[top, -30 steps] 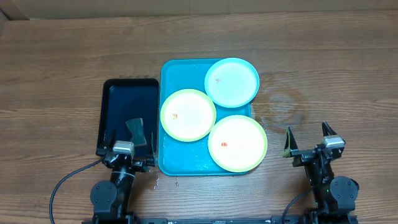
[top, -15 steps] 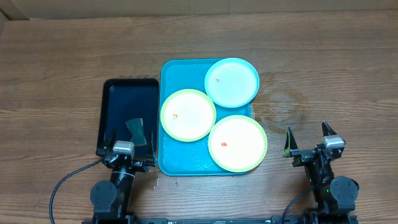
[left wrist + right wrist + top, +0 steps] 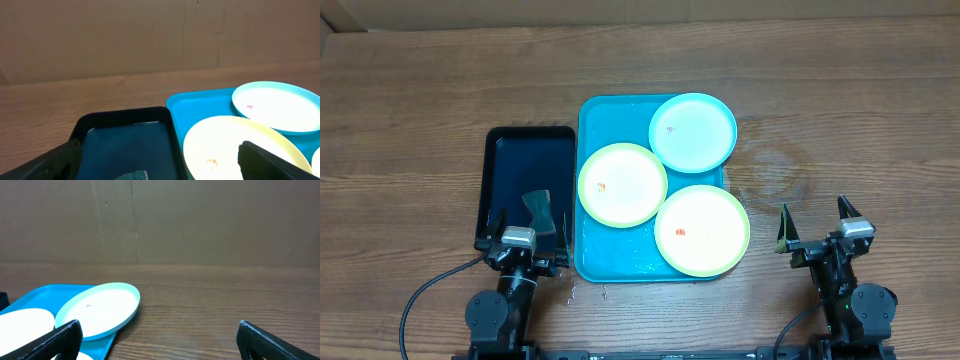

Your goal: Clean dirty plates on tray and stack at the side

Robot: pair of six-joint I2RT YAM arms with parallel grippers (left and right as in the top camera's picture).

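Observation:
Three plates lie on the turquoise tray (image 3: 592, 120): a light blue plate (image 3: 693, 132) at the back right, a yellow-green plate (image 3: 623, 184) at the left with a red speck, and a second yellow-green plate (image 3: 702, 230) at the front right, overhanging the rim. My left gripper (image 3: 528, 226) stands open at the table's front edge, over the near end of the black tray (image 3: 525, 160). The right gripper (image 3: 816, 222) is open over bare wood, right of the tray. The left wrist view shows the blue plate (image 3: 277, 105) and yellow-green plate (image 3: 235, 147); the right wrist view shows the blue plate (image 3: 97, 309).
A small grey-blue sponge (image 3: 538, 208) lies at the near end of the black tray, just ahead of my left gripper. A faint damp ring (image 3: 775, 170) marks the wood right of the turquoise tray. A cardboard wall (image 3: 200, 220) stands behind the table.

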